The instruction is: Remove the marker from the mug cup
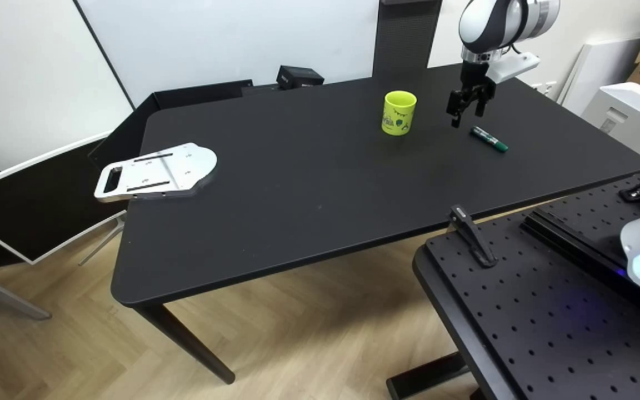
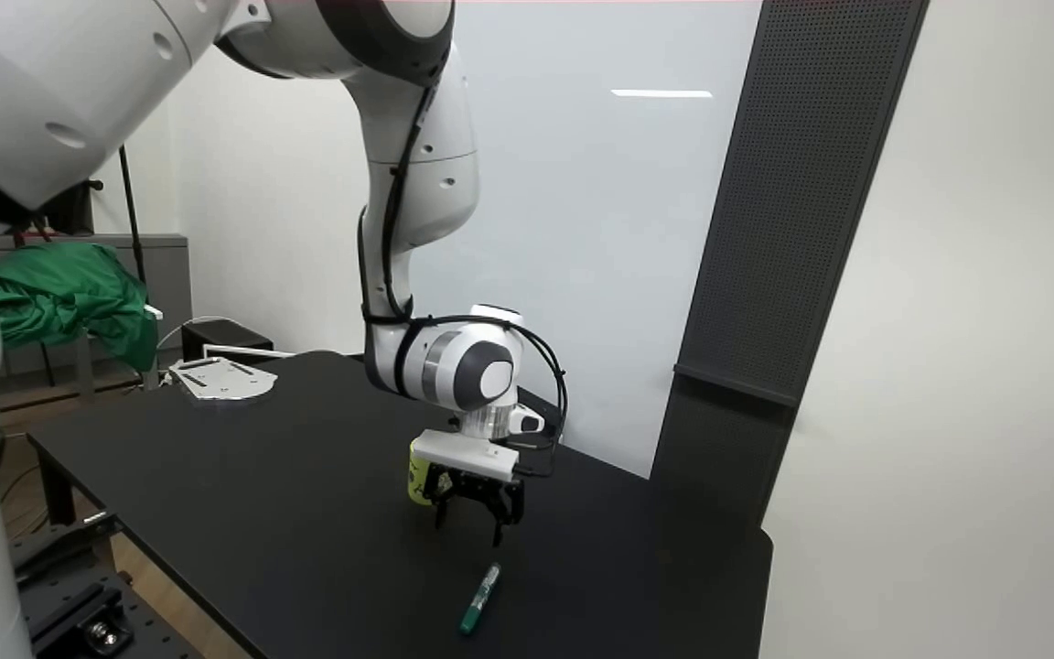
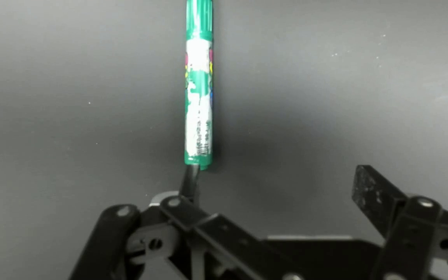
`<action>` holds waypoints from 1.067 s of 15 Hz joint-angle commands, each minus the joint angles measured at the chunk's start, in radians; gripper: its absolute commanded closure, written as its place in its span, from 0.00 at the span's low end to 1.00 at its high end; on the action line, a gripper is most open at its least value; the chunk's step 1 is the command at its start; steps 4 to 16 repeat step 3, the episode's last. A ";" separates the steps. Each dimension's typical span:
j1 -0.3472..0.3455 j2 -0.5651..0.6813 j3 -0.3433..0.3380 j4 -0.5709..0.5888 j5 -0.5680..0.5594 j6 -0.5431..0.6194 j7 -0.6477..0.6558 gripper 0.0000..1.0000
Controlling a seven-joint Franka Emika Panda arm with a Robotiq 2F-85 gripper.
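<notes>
Marker (image 3: pixel 199 99) — on table (image 1: pixel 275 178), near spread pincer (image 3: pixel 278 168)

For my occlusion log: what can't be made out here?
Mug: partly hidden by the gripper and white casing, in an exterior view.
Mug's floor: hidden by its near wall, in an exterior view.
Marker: ribbed end cut off by the wrist view's top edge.
Marker's print: too small to read in both exterior views.

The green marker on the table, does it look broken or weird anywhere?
Yes, a bit: in the wrist view, the marker has a patchy white label with ragged green gaps, as if worn or peeled.
</notes>
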 commanded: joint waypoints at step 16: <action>-0.009 0.001 0.008 0.003 -0.012 -0.003 0.008 0.00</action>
